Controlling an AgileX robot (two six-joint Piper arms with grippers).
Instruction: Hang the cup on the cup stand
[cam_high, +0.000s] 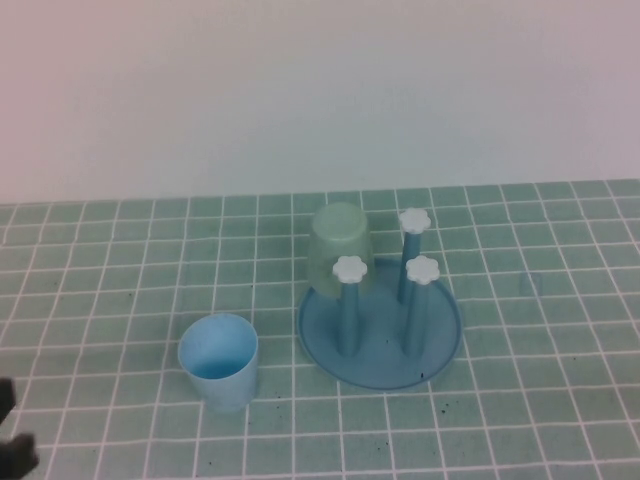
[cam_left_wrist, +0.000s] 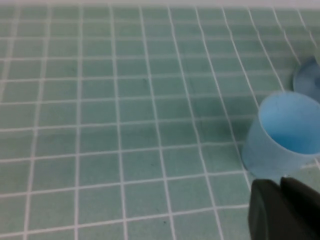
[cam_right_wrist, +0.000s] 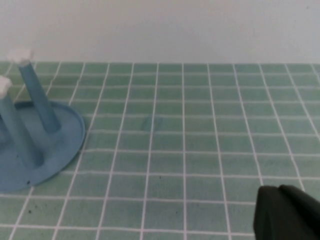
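The cup (cam_high: 218, 361) stood upright on the bench (cam_high: 520, 300) beside the cup stand (cam_high: 380, 330), not yet hung, while the left tool (cam_left_wrist: 285, 210) near it and the right tool (cam_right_wrist: 287, 212) were clenched and held nothing.

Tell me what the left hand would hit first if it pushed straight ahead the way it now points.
Probably the light blue cup: in the wrist view it stands upright on the table just ahead of the shut left hand. Depth is unclear, so it might graze the cup's side. The right hand sits shut, well away.
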